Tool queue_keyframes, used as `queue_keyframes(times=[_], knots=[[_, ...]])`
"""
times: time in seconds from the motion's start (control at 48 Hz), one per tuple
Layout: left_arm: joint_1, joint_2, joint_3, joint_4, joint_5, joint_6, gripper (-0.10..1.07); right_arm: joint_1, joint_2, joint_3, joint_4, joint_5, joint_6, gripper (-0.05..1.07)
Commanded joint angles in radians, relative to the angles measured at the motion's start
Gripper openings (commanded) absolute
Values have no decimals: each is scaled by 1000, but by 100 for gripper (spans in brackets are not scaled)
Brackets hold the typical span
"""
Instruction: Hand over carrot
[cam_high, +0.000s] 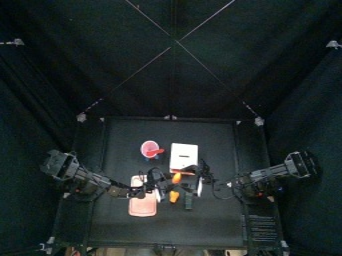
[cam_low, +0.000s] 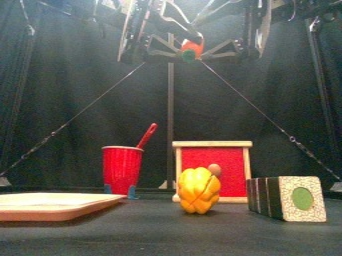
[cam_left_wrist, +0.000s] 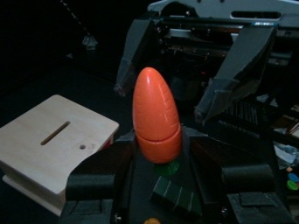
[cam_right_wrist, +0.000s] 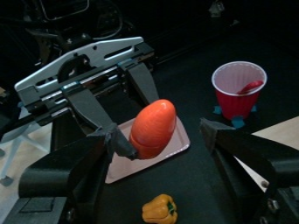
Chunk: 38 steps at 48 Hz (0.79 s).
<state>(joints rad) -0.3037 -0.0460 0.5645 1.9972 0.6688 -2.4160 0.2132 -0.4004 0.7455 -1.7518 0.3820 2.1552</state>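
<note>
The smooth, bright-orange, tapered plastic carrot (cam_left_wrist: 156, 114) is up in the air above the table, between the two arms, held at its blunt green-tipped end by the left gripper (cam_left_wrist: 162, 166), whose black jaws close narrowly on its base so that the pointed end sticks out toward the other arm. Seen from the right wrist, the carrot (cam_right_wrist: 153, 128) lies in the gap of the right gripper (cam_right_wrist: 158, 162), whose jaws stand wide on either side of it without touching it (the left arm's metal-framed jaws show behind it there). In the front view the carrot (cam_low: 193, 46) is a small orange spot high up among the black arm parts, well above everything on the table. Below it on the black table (cam_high: 221, 135) sit a red plastic cup (cam_low: 122, 168) with a red spoon leaning in it, a light wooden box with a red front panel (cam_low: 214, 169), a yellow-orange toy bell pepper (cam_low: 198, 189) just in front of that box, a black and cream box with a green circle (cam_low: 291, 198) to its right, and a flat salmon-pink tray (cam_low: 51, 205) at the left front.
</note>
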Motion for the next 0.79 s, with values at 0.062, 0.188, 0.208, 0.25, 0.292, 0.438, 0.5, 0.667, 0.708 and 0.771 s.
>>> queue_keyframes(times=[0.062, 0.188, 0.208, 0.25, 0.292, 0.438, 0.5, 0.667, 0.708, 0.771], knots=[[2, -5, -31, 8, 12, 0, 56, -3, -6, -29, 6, 3, 2, 104], [-2, -5, -31, 14, 12, 0, 57, -8, -3, -32, 11, 3, 2, 103], [-2, -5, -29, 17, 12, 0, 57, -9, -2, -32, 12, 3, 2, 103], [-2, -5, -31, 17, 11, 0, 57, -11, 2, -35, 14, 3, 2, 103], [-3, -5, -31, 20, 12, 2, 57, -12, 5, -37, 14, 3, 2, 103], [-3, -5, -31, 26, 12, 0, 57, -18, 21, -48, 17, 3, 2, 103], [-3, -5, -31, 26, 12, 2, 57, -23, 28, -52, 21, 3, 2, 103], [-3, -5, -29, 26, 14, 0, 57, -32, 40, -57, 32, 2, 2, 103], [-3, -5, -29, 26, 18, 2, 57, -34, 40, -57, 35, 2, 2, 102], [-3, -5, -28, 26, 25, 2, 57, -35, 40, -55, 37, 0, 0, 99]])
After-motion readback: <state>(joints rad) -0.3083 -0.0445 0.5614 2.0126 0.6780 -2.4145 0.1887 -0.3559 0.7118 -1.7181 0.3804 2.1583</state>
